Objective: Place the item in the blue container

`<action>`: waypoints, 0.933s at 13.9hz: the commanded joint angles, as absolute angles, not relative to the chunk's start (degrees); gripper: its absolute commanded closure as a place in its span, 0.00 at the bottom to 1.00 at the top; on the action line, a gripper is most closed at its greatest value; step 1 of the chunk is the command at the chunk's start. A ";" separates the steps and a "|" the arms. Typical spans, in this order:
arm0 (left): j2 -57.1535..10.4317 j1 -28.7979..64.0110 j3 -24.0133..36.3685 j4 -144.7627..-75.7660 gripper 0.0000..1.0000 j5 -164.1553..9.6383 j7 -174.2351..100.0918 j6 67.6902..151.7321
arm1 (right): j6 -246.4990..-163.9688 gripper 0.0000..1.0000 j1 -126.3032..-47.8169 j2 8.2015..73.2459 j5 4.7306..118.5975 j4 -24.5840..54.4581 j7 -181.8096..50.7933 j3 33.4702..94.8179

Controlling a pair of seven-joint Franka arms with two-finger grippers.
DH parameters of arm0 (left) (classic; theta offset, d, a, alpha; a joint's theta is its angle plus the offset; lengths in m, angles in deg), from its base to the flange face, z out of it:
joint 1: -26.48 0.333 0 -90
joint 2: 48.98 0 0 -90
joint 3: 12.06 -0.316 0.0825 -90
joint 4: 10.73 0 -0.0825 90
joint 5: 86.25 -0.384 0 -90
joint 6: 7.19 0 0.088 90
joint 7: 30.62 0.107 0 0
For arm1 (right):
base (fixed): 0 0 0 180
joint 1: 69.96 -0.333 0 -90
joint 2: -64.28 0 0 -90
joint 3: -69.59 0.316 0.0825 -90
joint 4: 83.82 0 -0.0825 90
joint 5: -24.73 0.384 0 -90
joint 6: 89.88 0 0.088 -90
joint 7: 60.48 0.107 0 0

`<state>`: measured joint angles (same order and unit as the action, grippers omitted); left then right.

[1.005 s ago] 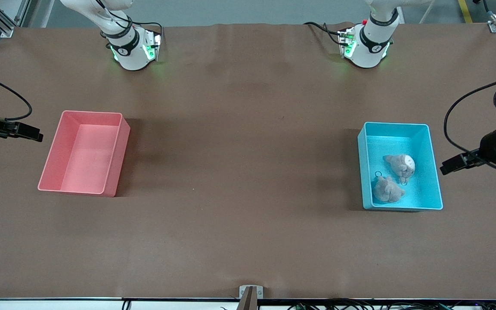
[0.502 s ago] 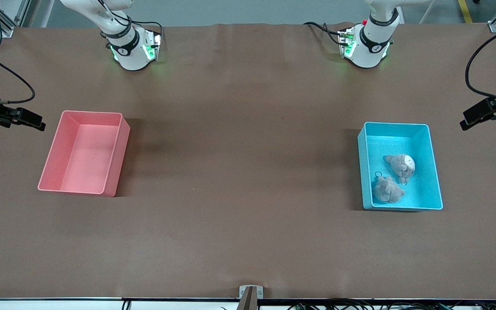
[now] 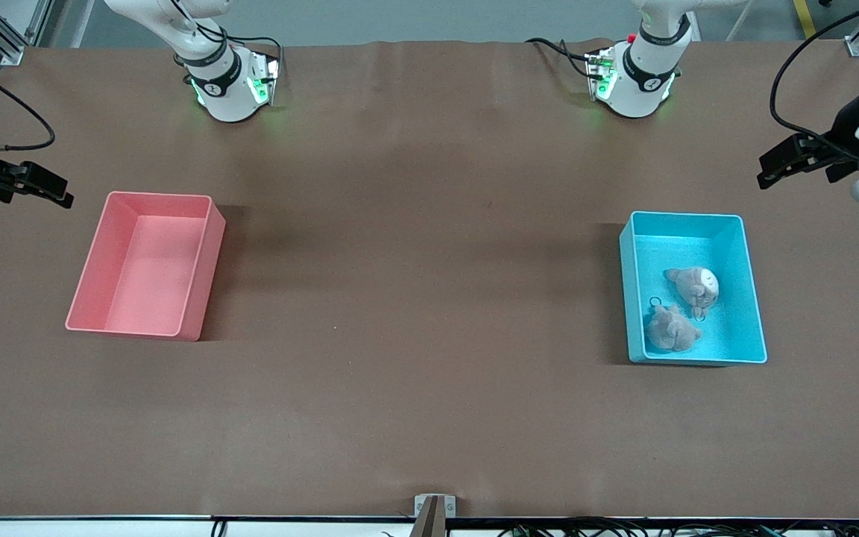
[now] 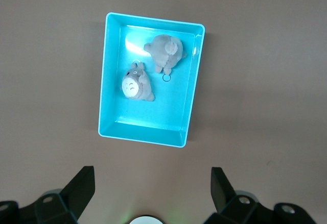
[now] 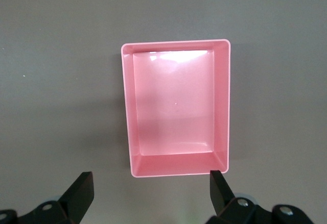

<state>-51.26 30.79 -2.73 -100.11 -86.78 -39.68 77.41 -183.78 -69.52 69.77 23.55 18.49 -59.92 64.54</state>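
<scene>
Both fingers of the left gripper (image 4: 150,193) are seen spread wide apart in the left wrist view, with nothing held between them; the fingers of the right gripper (image 5: 150,193) are likewise spread wide and empty in the right wrist view. In the front view the left gripper (image 3: 772,165) is located at the upper right of the frame, up in the air over bare table beside the blue container (image 3: 754,313), while the right gripper (image 3: 53,190) is located at the upper left edge of the frame, over bare table beside the pink bin (image 3: 202,287). The blue container is placed at the right of the frame, at mid height, toward the left arm's end of the table. Two small grey plush toys are contained in it: one plush toy with a pale face (image 3: 694,285) lies near the middle of the container floor, and a second plush toy (image 3: 669,328) lies just beside it, nearer to the front camera, close to the container's lower wall. A small metal ring is attached to each toy. In the left wrist view the blue container (image 4: 110,81) is shown whole, with both toys (image 4: 138,83) (image 4: 164,51) inside. The pink bin (image 5: 225,106) is shown with nothing in it in the right wrist view. The brown table (image 3: 414,298) is seen between the two bins.
</scene>
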 commanded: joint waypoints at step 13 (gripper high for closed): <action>-53.73 32.72 -1.60 -102.40 0.00 -84.58 -34.31 79.21 | -182.87 0.00 -69.08 71.75 23.41 16.91 -60.30 65.11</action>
